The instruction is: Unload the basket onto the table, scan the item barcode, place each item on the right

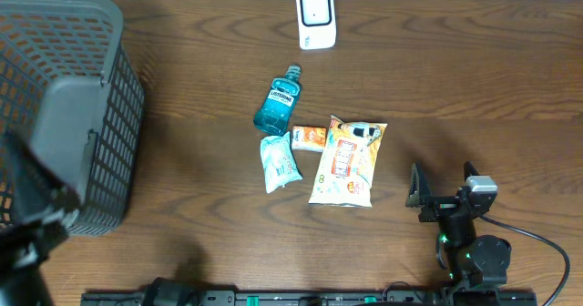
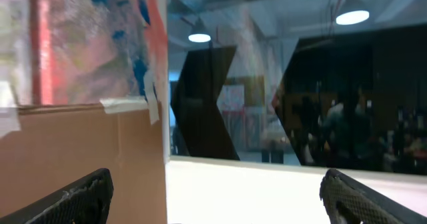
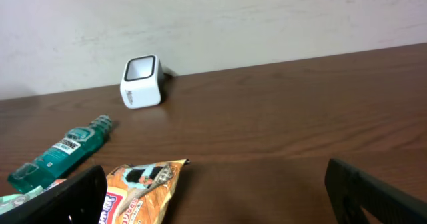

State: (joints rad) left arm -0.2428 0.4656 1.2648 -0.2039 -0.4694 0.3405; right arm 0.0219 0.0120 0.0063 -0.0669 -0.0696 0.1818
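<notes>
Scanner stands at the far edge of the table; mouthwash bottle and snack bag lie nearer. Fingers of the left gripper and right gripper are wide apart, empty.

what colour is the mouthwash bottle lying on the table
Teal-blue see-through plastic mouthwash bottle with a white label, clearest in the overhead view.

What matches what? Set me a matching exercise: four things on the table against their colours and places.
Things:
1 scanner
2 mouthwash bottle
3 basket
4 snack bag

Descriptions:
a teal, lying flat
b grey, latticed walls
c white, by the far edge
d orange, mid-table

Pairs: 1-c; 2-a; 3-b; 4-d
</notes>
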